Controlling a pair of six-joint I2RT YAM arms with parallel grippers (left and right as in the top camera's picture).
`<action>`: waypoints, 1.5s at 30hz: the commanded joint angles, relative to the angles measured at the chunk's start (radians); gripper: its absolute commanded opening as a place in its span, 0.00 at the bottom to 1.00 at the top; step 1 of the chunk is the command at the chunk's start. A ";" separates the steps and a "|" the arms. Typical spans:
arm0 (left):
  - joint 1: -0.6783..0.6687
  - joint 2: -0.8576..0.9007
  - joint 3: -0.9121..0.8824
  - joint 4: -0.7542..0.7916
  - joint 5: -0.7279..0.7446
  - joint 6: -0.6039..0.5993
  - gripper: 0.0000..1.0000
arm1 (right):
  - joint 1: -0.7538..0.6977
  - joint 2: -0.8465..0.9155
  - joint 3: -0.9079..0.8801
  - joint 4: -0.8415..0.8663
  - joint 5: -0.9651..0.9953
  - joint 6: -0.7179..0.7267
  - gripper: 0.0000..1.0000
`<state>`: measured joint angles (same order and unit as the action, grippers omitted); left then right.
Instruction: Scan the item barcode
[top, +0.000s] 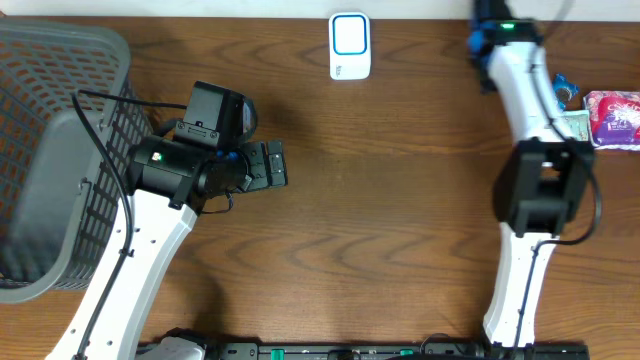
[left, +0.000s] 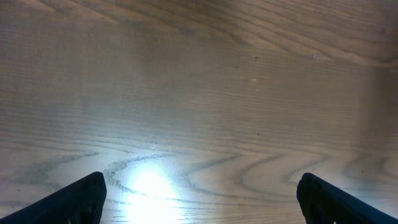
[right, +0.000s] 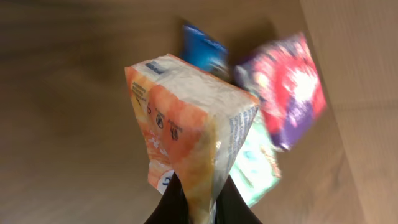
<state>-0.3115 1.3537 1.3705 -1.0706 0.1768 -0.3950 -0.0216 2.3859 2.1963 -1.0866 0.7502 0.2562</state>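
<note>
Item: orange-and-white soft packet (right: 186, 118), seen in the right wrist view; held upright and slightly tilted, lifted off the table; small printed symbols on its orange face; no barcode can be made out on the sides that show.
Right gripper (right: 196, 204): dark fingers (right: 168, 210) pinched tight on the packet's lower edge; nothing else in the grip.
Behind and below the packet: a purple-and-pink packet (right: 286, 87), a blue packet (right: 202, 53), a pale green packet (right: 258, 165); all blurred, lying together near the table's right edge.
Overhead: the purple-and-pink packet shows beside the right arm at the far right; the held packet itself is hidden under the arm.
Scanner (top: 350, 45): white with a blue ring, at the table's top edge, middle; well apart from the right-hand pile.
Left gripper (top: 265, 165): fingers spread as wide as they go, holding nothing; bare wooden table (top: 400, 230) under it.
Grey basket (top: 60, 60): far left, beside the left arm.
</note>
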 joint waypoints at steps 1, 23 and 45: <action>0.003 -0.002 0.006 -0.002 -0.013 0.002 0.98 | -0.061 -0.020 0.014 -0.033 -0.040 0.077 0.01; 0.003 -0.002 0.006 -0.002 -0.013 0.002 0.98 | -0.194 -0.111 0.012 -0.235 -0.178 0.252 0.99; 0.003 -0.002 0.006 -0.002 -0.013 0.002 0.98 | 0.048 -0.939 -0.357 -0.437 -0.585 0.184 0.99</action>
<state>-0.3115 1.3537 1.3705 -1.0702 0.1764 -0.3950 -0.0185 1.6058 1.9499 -1.5463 0.1680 0.4633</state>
